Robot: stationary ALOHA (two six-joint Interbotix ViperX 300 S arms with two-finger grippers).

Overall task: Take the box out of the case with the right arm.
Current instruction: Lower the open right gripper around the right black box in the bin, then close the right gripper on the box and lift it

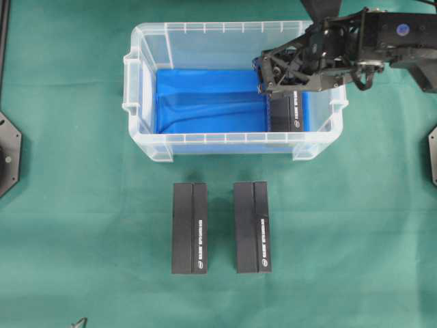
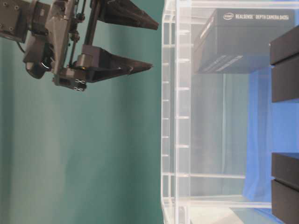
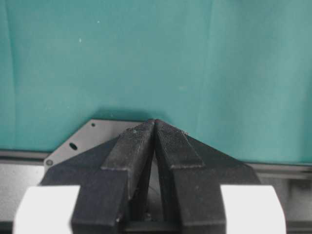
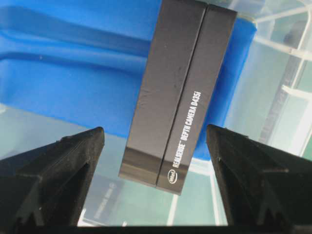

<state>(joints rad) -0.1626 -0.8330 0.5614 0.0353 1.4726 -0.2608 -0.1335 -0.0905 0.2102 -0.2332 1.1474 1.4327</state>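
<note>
Over the case's (image 1: 147, 147) right end, the right arm (image 1: 389, 37) leans down with its claw (image 4: 156, 146) spread wide above the box (image 4: 180, 92) lying on the blue floor inside.

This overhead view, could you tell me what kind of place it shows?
Probably a robotics lab bench: a green cloth, black robot arms such as the right arm, and staged props, a clear case.

At upper right in the overhead view, the box (image 1: 295, 113) is largely hidden by the right gripper (image 1: 273, 72); its small lettering is perhaps unreadable.
</note>
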